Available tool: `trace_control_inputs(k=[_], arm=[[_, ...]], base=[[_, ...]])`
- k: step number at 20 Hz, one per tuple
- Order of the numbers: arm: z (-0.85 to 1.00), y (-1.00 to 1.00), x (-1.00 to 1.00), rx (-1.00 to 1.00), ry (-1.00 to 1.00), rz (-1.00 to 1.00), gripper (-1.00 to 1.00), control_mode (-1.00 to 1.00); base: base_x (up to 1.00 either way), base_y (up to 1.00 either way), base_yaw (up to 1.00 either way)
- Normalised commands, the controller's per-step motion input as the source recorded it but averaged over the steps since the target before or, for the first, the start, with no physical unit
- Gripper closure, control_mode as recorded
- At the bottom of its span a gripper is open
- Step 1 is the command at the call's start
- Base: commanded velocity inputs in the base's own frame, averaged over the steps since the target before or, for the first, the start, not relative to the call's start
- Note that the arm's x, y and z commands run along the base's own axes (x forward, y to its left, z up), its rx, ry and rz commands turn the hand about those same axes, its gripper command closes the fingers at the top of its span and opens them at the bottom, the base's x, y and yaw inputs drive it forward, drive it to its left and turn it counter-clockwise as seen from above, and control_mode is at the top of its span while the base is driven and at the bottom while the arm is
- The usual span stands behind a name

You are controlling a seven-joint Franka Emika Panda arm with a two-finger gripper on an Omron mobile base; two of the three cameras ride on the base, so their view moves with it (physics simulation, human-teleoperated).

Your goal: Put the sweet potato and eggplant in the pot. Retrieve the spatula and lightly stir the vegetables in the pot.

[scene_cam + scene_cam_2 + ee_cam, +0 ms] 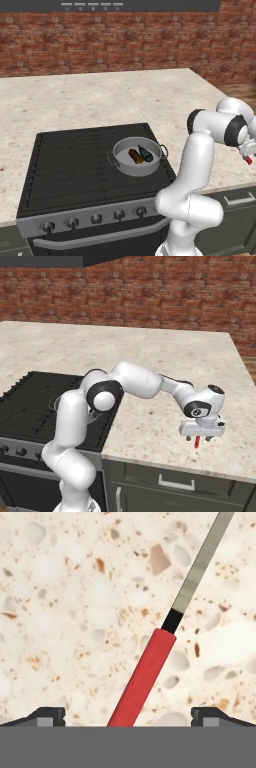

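So the small orange-brown sweet potato (134, 156) and near-black eggplant (146, 153) already sit side by side in the shallow grey metal pot (121, 162) on the black stove (65, 165). The end effector (128, 716) hangs low over the speckled counter (165, 356), jaws wide apart with nothing gripped. They straddle the red-handled, metal-shafted spatula (150, 667) lying flat there, probably lining up a grab; no readable labels anywhere.

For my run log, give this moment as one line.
sweet potato, eggplant: in pot | end effector: open over spatula handle | stirring: pending
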Motion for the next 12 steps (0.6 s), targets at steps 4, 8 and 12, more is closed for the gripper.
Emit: trace_control_inputs(k=[4,8,12], arm=[[-0.15,0.00,-0.01,0.00,0.00,0.00,-1.00,-1.00],[-0.21,0.01,-0.04,0.00,0.00,0.00,-1.00,-1.00],[-0.26,0.02,0.00,0.00,0.00,0.00,-1.00,-1.00]], base=[[0.00,0.00,0.00],[0.00,0.00,0.00],[0.00,0.00,0.00]])
